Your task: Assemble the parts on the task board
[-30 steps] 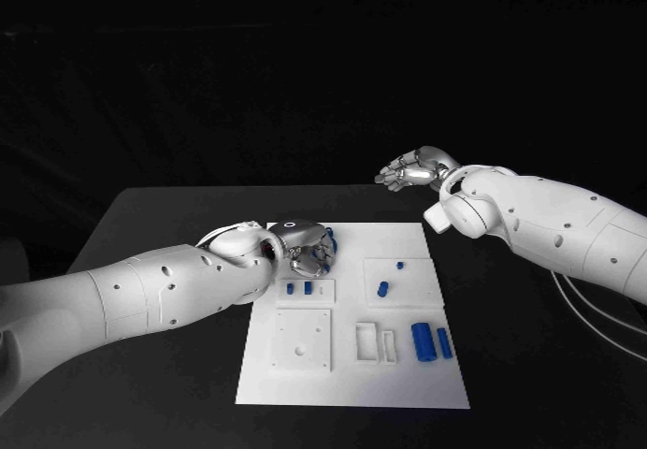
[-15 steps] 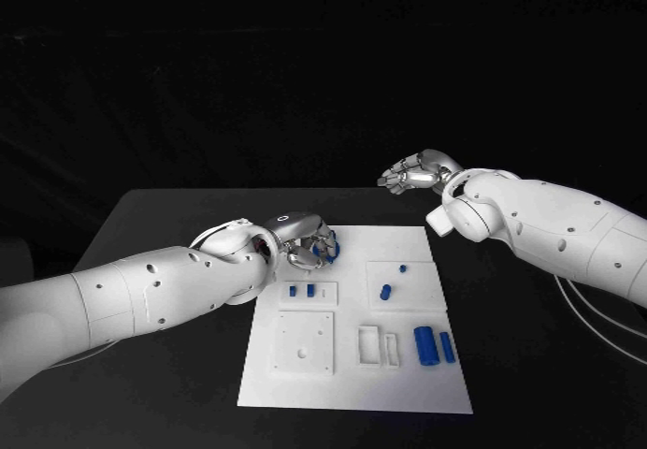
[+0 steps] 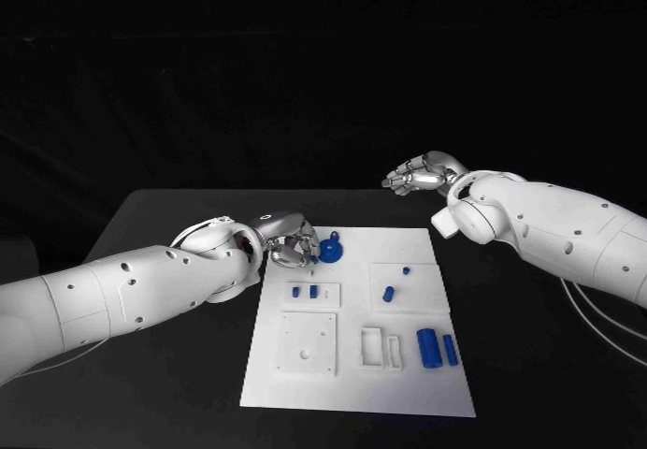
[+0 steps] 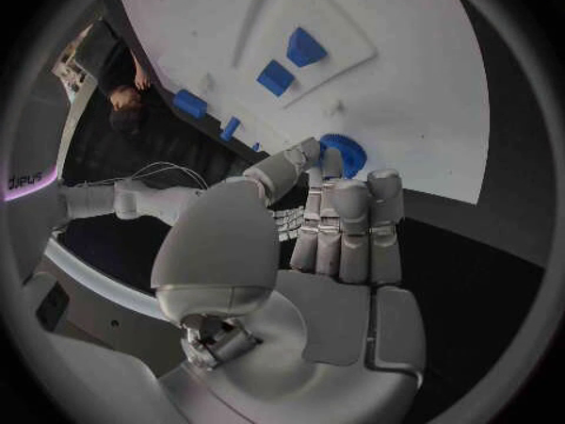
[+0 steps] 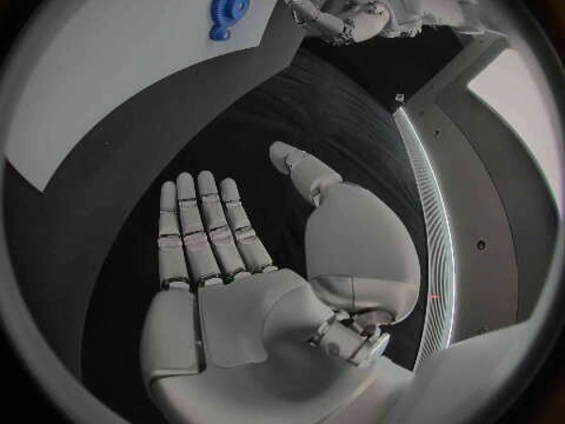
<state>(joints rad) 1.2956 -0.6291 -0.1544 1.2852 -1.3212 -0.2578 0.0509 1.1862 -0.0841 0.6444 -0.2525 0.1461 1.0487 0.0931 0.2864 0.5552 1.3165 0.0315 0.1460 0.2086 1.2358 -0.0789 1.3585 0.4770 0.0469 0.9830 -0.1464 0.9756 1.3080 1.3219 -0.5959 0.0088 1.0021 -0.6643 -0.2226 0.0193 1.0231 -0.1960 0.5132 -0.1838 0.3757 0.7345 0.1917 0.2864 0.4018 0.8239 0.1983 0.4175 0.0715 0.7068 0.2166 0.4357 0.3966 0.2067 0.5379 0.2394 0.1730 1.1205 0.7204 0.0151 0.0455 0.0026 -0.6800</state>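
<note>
A blue gear (image 3: pixel 330 251) is seen lying on the white board (image 3: pixel 405 393) (near its far edge), just beside the left hand (image 3: pixel 290 245), fingers curled. The right hand (image 5: pixel 224 245) is held flat, empty.

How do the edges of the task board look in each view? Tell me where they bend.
Head view: the task board has straight edges. Left wrist view: its edge curves with the fisheye. Right wrist view: it bows too, beside the blue gear.
</note>
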